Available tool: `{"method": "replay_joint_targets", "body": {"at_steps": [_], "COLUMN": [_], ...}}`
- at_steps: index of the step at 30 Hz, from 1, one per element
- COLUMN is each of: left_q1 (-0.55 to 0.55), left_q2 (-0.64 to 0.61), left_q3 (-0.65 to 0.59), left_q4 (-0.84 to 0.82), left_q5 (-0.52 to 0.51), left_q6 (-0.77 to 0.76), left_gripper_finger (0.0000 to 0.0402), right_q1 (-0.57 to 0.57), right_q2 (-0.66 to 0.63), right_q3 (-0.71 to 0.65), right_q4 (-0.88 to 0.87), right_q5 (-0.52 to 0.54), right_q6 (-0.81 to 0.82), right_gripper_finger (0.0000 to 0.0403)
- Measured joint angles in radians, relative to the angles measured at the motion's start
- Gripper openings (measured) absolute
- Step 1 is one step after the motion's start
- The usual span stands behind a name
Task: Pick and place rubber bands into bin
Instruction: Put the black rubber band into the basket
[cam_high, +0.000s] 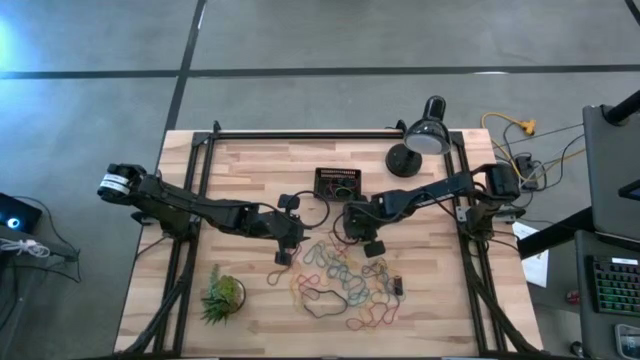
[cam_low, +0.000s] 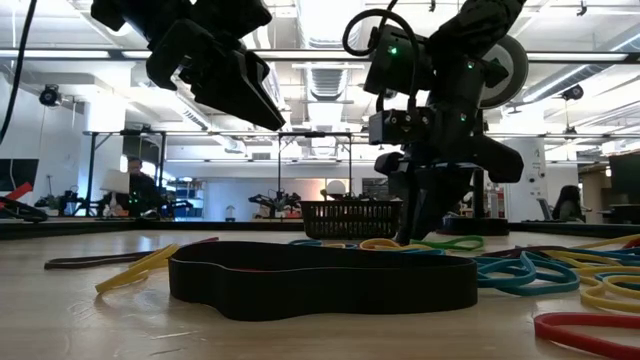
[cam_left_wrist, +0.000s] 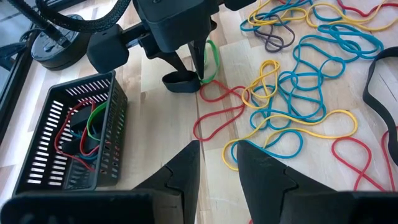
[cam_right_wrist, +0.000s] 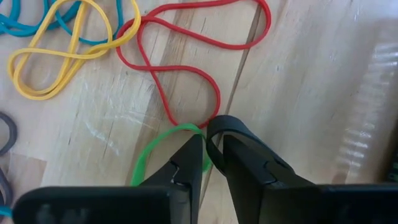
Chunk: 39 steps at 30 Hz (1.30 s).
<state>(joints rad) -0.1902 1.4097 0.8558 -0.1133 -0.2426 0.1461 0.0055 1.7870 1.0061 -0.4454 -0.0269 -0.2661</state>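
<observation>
Many coloured rubber bands (cam_high: 345, 285) lie loose on the wooden table. The black slotted bin (cam_left_wrist: 68, 143) stands at the far middle (cam_high: 337, 183) with red, green and blue bands in it. My right gripper (cam_right_wrist: 211, 149) points down at the table between the bin and the pile (cam_high: 352, 230), part open around one side of a small black band (cam_left_wrist: 180, 81). A green band (cam_right_wrist: 155, 149) and a red band (cam_right_wrist: 186, 68) lie at its tips. My left gripper (cam_left_wrist: 217, 168) hangs above the table to the left (cam_high: 285, 245), open and holding nothing. My right gripper has one side of the small black band (cam_right_wrist: 214, 140) between its two parted fingertips, coming from above and pointing steeply down. The rest of the loop (cam_right_wrist: 233, 124) lies on the wood beyond the tips. The green band runs under one finger; whether it is between the tips too, I cannot tell.
A black desk lamp (cam_high: 420, 140) stands at the far right and a spiky green plant (cam_high: 222, 297) at the near left. A wide black band (cam_low: 320, 275) lies close to the near edge. Bare wood shows left of the bin.
</observation>
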Motion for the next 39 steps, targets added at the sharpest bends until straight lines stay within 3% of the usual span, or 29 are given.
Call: {"method": "replay_joint_targets", "body": {"at_steps": [9,19,25,33,39], "left_q1": [0.000,0.000,0.000,0.000,0.000], "left_q2": [0.000,0.000,0.000,0.000,0.000], "left_q3": [0.000,0.000,0.000,-0.001,-0.001], "left_q4": [0.000,0.000,0.000,0.000,-0.001], "left_q5": [0.000,0.000,0.000,0.000,0.000], "left_q6": [0.000,0.000,0.000,0.000,0.001], "left_gripper_finger": [0.0091,0.0091,0.0091,0.0091,0.0091], "right_q1": [-0.002,-0.006,-0.006,-0.006,-0.017], "right_q2": [-0.005,-0.005,-0.014,-0.082,-0.166], "right_q3": [0.001,0.002,0.002,0.002,0.002], "right_q4": [0.000,0.000,0.000,-0.005,0.011], "right_q5": [0.000,0.004,0.012,0.092,0.223], "right_q6": [0.001,0.001,-0.036,-0.067,-0.153], "right_gripper_finger": [0.0037,0.0042,0.0011,0.0009,0.0009]}}
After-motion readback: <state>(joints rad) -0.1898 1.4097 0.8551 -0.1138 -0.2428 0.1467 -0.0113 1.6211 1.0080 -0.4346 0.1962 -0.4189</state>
